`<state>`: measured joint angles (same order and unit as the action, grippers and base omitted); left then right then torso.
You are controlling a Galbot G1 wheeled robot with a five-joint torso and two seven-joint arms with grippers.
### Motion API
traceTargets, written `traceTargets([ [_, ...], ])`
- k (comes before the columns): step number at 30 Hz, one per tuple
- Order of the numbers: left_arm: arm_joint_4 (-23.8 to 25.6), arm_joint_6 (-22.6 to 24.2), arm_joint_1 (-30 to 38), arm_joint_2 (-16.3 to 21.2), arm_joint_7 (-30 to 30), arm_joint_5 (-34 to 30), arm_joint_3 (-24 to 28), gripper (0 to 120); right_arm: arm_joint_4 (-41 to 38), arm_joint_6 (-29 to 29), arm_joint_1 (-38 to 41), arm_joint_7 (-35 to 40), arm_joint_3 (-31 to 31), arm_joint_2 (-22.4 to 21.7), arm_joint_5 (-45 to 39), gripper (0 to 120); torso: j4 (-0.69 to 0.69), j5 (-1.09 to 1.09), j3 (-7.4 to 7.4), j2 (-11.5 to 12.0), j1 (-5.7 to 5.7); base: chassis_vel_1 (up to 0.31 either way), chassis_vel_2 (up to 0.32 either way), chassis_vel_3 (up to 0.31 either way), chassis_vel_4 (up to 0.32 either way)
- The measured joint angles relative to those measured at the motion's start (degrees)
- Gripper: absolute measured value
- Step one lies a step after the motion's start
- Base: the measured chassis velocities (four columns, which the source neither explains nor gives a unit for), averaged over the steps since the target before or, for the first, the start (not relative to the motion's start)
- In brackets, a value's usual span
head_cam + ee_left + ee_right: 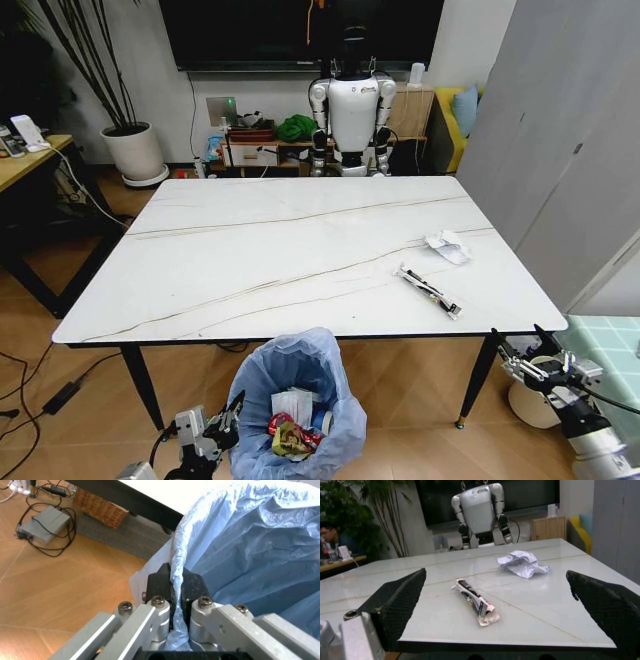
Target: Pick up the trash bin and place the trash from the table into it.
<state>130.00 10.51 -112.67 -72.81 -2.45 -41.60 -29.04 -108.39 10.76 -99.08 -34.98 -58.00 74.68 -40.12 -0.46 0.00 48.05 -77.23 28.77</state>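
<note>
While clamped, trash bin point(296, 405) below table point(300, 262).

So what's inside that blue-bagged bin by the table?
The trash bin holds white paper scraps, something red and a yellowish crumpled wrapper. Whatever lies beneath them is covered. The left gripper pinches the bag's rim.

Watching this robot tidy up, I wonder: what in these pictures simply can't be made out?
- The bottom of the blue-bagged trash bin: cut off by the head view's lower edge.
- What lies under the red and white litter inside it: buried.
- Print on the long rolled wrapper on the white marble-look table: too small to read.
- The bin's hard rim where the left gripper pinches it: hidden by the crinkly bag, left wrist view.
- Right gripper: open, finger bases cut off in the right wrist view.
</note>
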Motion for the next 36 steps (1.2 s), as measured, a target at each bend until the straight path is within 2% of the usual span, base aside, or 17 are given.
traceTargets([
  [7,0.24,0.01,-0.39,-0.08,0.0,0.22,0.17,0,0.65,0.74,0.21,-0.8,1.02,-1.45,1.09,100,-0.01,0.01,0.0,0.0,-0.01,0.0,0.0,0.0,0.0],
  [10,0.74,0.01,-0.91,0.03,0.0,0.38,0.07,0,1.03,-0.34,1.45,-0.32,3.23,-7.94,0.4,100,-0.02,0.01,0.0,0.0,-0.01,0.0,0.0,0.0,0.0],
  [11,0.74,0.01,-0.91,0.03,0.0,0.38,0.07,0,1.03,-0.34,1.45,-0.32,3.23,-7.94,0.4,100,-0.02,0.01,0.0,0.0,-0.01,0.0,0.0,0.0,0.0],
  [13,0.9,0.02,-0.97,0.38,0.0,0.4,0.16,0,1.17,-2.29,2.92,0.84,4.51,-14.21,-1.05,100,0.04,-0.02,0.0,0.0,0.0,0.0,0.0,0.0,0.0],
  [14,0.92,0.06,-0.98,0.63,0.0,0.41,0.34,0,1.37,-3.6,3.6,2.08,5.5,-17.2,-2.16,100,0.02,-0.01,0.0,0.0,0.0,0.0,0.0,0.0,0.0],
  [16,0.93,0.07,-1.03,0.73,0.0,0.44,0.41,0,1.57,-4.05,3.98,2.7,6.0,-18.47,-2.72,100,0.01,0.0,0.0,0.0,0.0,0.0,0.0,0.0,0.0],
  [19,1.14,0.08,-1.41,1.18,0.11,0.63,0.55,0,3.52,-6.49,6.72,4.82,9.24,-24.36,-5.91,100,0.0,0.03,0.01,0.0,0.0,0.0,0.0,0.0,0.0],
  [21,1.2,0.07,-1.49,1.19,0.16,0.66,0.53,0,4.0,-6.95,7.5,5.36,10.09,-25.43,-6.58,100,-0.01,0.02,0.0,0.0,0.0,0.0,0.0,0.0,0.0],
  [24,1.38,0.01,-2.15,0.72,0.49,1.29,0.16,0,6.1,-8.15,11.59,6.86,14.79,-29.1,-8.33,100,-0.01,0.01,0.0,0.0,0.0,0.0,0.0,0.0,0.0],
  [29,1.58,-0.09,-2.67,0.05,0.67,1.86,-0.31,0,8.33,-8.73,15.88,7.49,19.79,-31.9,-9.43,100,0.01,-0.01,0.0,0.0,0.0,0.0,0.0,0.0,0.0],
  [31,1.66,-0.13,-2.9,-0.3,0.74,2.14,-0.98,0,11.36,-9.02,20.36,7.64,25.36,-34.34,-10.81,100,0.01,0.01,0.01,0.0,0.0,0.0,0.0,0.0,0.0],
  [33,1.66,-0.13,-2.9,-0.4,0.74,2.18,-1.15,0,12.03,-9.05,21.37,7.64,26.51,-34.72,-11.01,100,0.0,0.01,0.01,0.0,0.0,0.0,0.0,0.0,0.0],
  [36,1.37,-0.18,-2.81,-1.05,0.75,2.38,-1.79,0,14.93,-9.19,26.14,7.56,31.52,-35.86,-11.69,100,0.0,0.01,0.01,0.0,0.0,0.0,0.0,0.0,0.0],
])
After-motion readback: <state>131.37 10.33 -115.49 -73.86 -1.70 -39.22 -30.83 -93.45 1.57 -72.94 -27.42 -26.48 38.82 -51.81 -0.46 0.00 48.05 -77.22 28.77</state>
